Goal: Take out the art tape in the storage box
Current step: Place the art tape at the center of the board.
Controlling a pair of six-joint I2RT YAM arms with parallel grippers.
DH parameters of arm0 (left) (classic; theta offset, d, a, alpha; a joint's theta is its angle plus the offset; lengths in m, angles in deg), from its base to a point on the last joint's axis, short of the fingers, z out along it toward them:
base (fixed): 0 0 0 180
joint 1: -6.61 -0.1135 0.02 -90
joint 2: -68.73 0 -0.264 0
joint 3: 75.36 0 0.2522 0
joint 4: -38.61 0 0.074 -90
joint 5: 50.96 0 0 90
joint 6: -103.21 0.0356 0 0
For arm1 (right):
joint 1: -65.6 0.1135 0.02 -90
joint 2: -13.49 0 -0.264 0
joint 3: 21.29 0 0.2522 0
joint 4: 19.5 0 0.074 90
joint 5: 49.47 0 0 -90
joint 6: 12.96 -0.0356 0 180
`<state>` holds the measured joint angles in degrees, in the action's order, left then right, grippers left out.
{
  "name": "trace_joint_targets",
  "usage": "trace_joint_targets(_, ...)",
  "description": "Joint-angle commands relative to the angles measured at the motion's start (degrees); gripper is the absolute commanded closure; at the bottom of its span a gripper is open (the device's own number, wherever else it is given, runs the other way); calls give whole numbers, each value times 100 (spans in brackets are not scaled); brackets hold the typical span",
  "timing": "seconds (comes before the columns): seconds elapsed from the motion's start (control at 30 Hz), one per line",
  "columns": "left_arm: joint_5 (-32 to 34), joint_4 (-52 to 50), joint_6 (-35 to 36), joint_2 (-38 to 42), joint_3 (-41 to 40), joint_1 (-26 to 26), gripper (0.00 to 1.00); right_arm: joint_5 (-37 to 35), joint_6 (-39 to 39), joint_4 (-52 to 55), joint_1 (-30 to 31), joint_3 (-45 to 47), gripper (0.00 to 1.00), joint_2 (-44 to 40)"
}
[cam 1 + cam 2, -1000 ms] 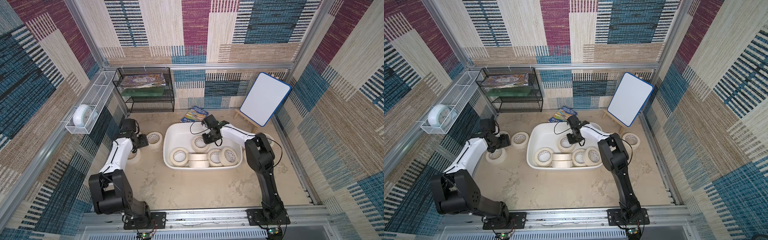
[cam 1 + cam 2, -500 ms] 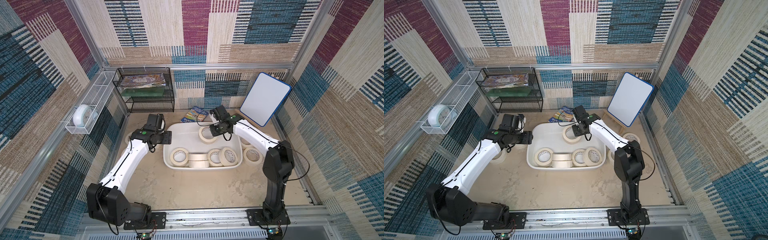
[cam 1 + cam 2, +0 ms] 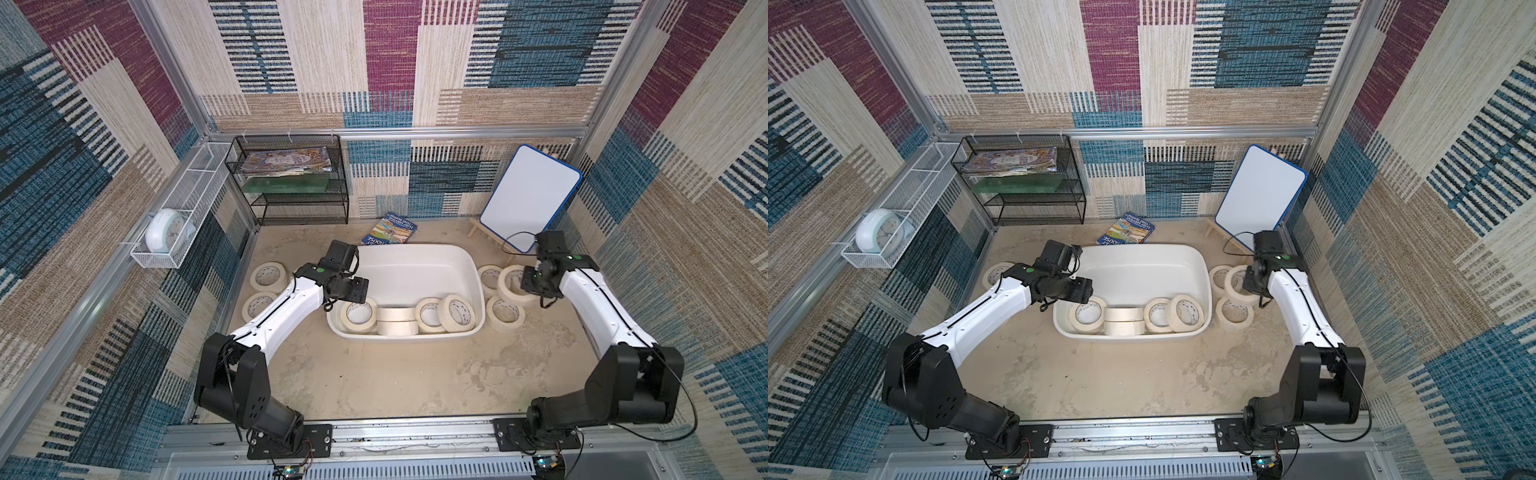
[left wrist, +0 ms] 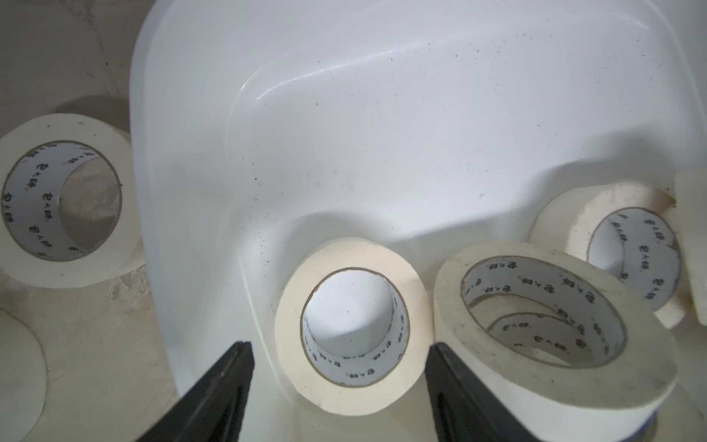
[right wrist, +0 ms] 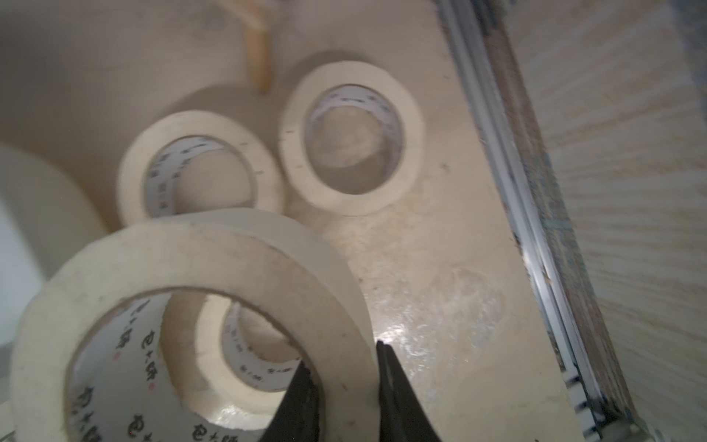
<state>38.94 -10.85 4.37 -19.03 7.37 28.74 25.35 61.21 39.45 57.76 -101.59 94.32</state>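
While your right fingers [image 5: 394, 402] clench the wall of one art tape roll [image 5: 183, 260] beside the storage box [image 3: 415, 274], over the tabletop [image 3: 395, 374], your left fingers [image 4: 222, 394] hang released above a corner roll [image 4: 352, 254] among others inside it.

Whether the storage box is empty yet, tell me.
Not empty: several art tape rolls line the near wall of the storage box.

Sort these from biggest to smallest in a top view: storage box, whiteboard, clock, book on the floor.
1. storage box
2. whiteboard
3. clock and book look about alike; the clock sits higher, nearer the camera, so no ranking.
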Motion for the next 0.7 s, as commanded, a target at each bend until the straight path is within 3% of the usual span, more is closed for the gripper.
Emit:
trace_joint_targets(0.0, -37, 147, -21, -97, -11, 16, 24, 255, 32, -527, -1043, 454, 100, -155)
trace_joint_targets(0.1, -93, 159, -17, -190, 14, 15, 24, 481, 8, -964, -1759, 806, 100, 56)
trace_joint_targets(0.23, -140, 235, -37, -182, -47, 19, 24, 549, 30, -1191, -2079, 953, 100, 597)
trace_joint_targets(0.67, 213, 718, -496, -59, -591, 19, 27, 741, -25, -1831, -1653, 1000, 100, 1542)
